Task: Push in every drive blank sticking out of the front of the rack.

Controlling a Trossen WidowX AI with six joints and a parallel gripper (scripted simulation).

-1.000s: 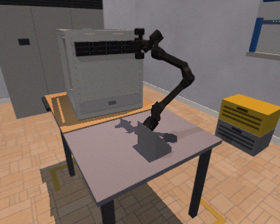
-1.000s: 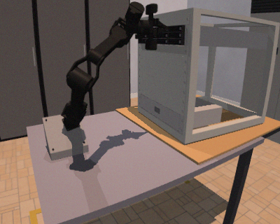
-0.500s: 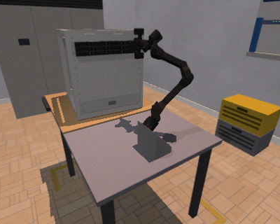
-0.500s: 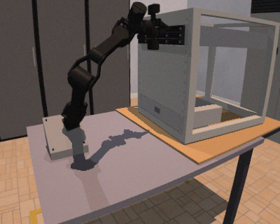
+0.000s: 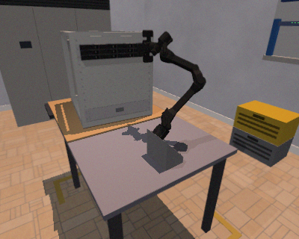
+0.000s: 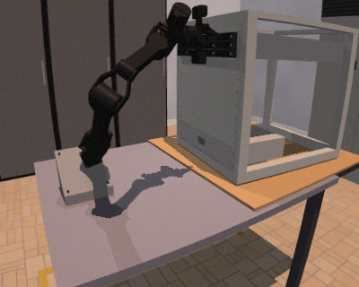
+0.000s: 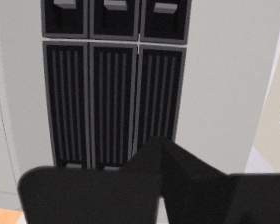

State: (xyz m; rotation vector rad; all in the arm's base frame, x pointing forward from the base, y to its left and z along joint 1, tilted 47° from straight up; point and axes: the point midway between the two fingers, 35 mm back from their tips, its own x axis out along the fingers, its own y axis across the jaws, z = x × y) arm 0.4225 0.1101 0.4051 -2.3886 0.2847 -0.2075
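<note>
- Exterior view: gripper, fingers pressed together and empty, meets the drive blanks high on the rack.
- Pushing that high could tip or slide the unfastened rack.

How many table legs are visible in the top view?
3. One at the near corner, one at the right corner, one on the left side under the table. A fourth leg may be hidden behind the top.
</note>
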